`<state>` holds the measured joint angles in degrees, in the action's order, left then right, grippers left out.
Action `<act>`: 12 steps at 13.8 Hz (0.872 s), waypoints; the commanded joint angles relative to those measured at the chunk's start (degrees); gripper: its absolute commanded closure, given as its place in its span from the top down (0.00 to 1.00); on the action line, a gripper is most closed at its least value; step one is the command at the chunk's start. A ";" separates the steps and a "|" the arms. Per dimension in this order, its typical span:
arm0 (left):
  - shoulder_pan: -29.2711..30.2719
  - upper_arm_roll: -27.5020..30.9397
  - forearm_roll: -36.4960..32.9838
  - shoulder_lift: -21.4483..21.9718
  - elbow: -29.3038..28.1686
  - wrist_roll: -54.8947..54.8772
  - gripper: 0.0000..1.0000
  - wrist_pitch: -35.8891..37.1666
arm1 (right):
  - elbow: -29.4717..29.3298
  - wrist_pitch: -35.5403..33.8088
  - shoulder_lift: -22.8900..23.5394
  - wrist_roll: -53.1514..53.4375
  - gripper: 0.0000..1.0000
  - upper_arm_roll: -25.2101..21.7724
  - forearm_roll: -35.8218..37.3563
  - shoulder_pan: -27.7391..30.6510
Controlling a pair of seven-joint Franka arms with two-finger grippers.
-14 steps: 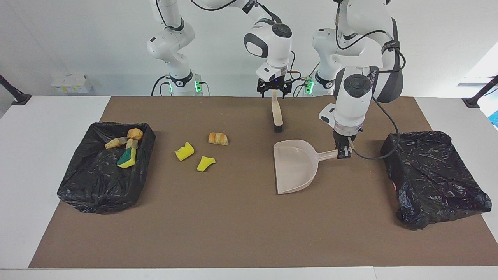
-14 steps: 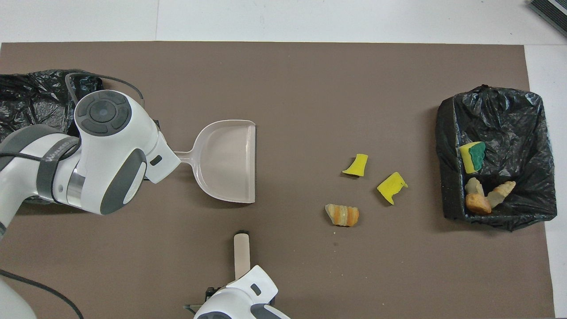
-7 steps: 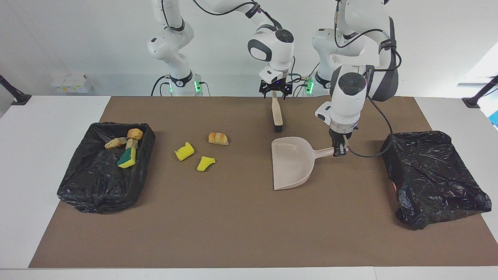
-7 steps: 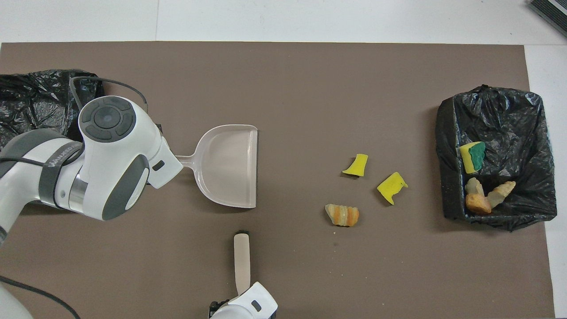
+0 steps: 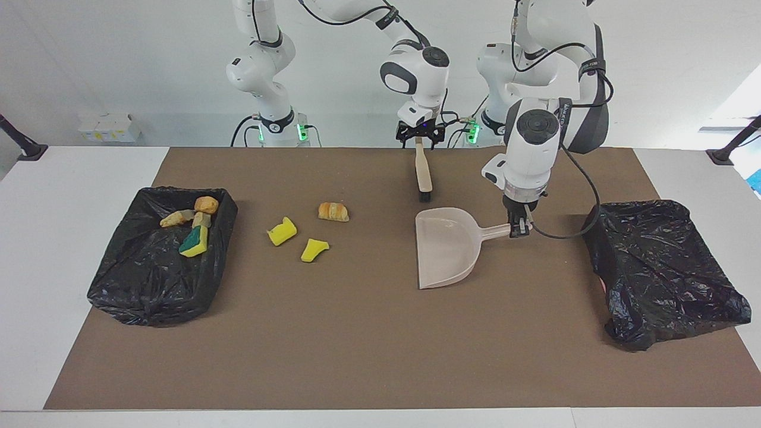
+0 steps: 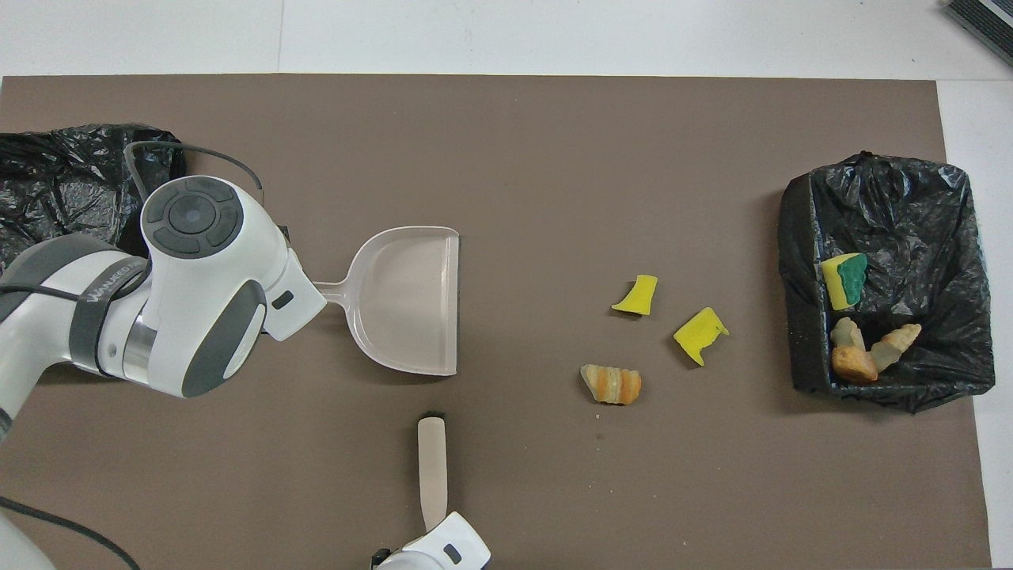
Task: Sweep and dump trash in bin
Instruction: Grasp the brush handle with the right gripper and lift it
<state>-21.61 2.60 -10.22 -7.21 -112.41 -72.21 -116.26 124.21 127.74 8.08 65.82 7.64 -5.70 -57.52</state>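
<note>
The beige plastic dustpan (image 5: 446, 248) is being held by its handle in the closed left tool (image 5: 521, 227) and has been drawn slightly toward the three loose trash pieces (image 5: 307, 228) lying mid-desk. The right tool (image 5: 420, 135) is being closed around the beige black-bristled brush (image 5: 423, 171), so sweeping appears imminent. Four pieces are already lying in the black-lined bin (image 5: 137, 285).

- The left pincer (image 5: 521, 229) has moved toward the robots and a little toward the right arm's end of the surface, and it keeps its grip on the handle of the dustpan (image 5: 447, 246).
- The dustpan has moved with it: its pan now lies a little nearer to the robots and nearer to the brush (image 5: 423, 172) than a second ago.
- The left arm's wrist now stands more upright over the handle of the dustpan.
- The right pincer (image 5: 421, 135) has drawn back toward the robots along the brush handle and now sits at the handle's upper end.
- In the overhead view, less of the right arm shows at the bottom edge than before.
</note>
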 commanded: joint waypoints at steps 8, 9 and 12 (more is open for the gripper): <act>-0.71 0.47 -1.12 3.43 -3.96 -0.12 0.00 -0.29 | -2.65 -4.61 0.62 -6.49 0.71 0.00 -4.32 0.92; -0.71 0.47 -1.12 3.51 -4.13 -0.12 0.00 -0.20 | -2.65 -4.61 0.71 -6.67 0.64 0.00 -4.32 0.92; -0.71 0.47 -1.12 3.51 -4.31 -0.12 0.00 -0.38 | -2.65 -4.69 0.71 -7.55 0.12 0.00 -4.32 0.92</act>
<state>-21.61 2.60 -10.22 -5.79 -114.43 -72.21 -116.27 122.51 124.04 8.17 60.98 7.46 -8.72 -57.31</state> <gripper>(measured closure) 0.678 0.423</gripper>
